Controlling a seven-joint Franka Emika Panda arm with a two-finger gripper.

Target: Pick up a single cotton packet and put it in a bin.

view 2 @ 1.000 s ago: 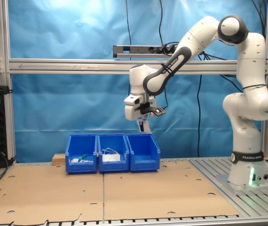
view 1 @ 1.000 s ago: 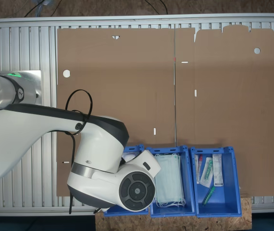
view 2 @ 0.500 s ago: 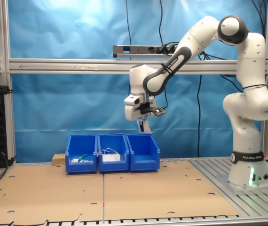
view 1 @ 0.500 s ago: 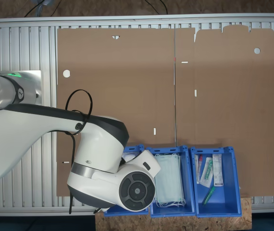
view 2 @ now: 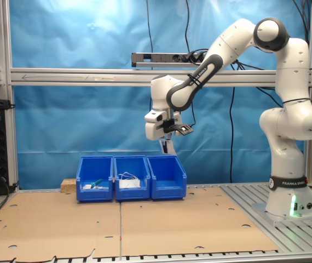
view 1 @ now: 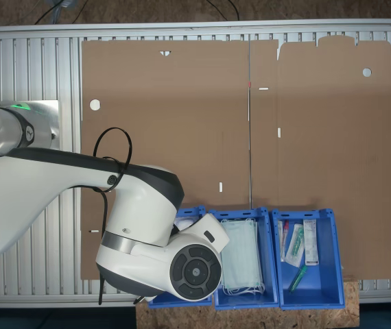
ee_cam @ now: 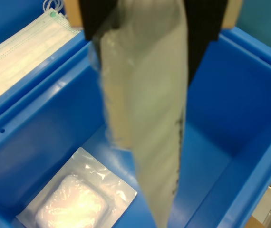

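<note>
My gripper (ee_cam: 146, 26) is shut on the cotton packet (ee_cam: 145, 118), a flat white packet with dark print along one edge that hangs straight down between the black fingers (ee_cam: 97, 16). Directly beneath it lies the open blue bin (ee_cam: 230, 99). In the second exterior view the gripper (view 2: 167, 143) hangs well above this bin (view 2: 167, 178), the end one of the row at the second exterior view's right, with the packet (view 2: 168, 147) dangling from it. In the first exterior view the arm's wrist covers most of the bin (view 1: 190, 212).
A puffy white packet in clear wrap (ee_cam: 76, 204) lies on the bin's floor. The adjoining bin holds pale green face masks (ee_cam: 16, 52) (view 1: 242, 257). A third bin (view 1: 305, 257) holds tubes and long packets. Brown cardboard (view 2: 145, 224) covers the table.
</note>
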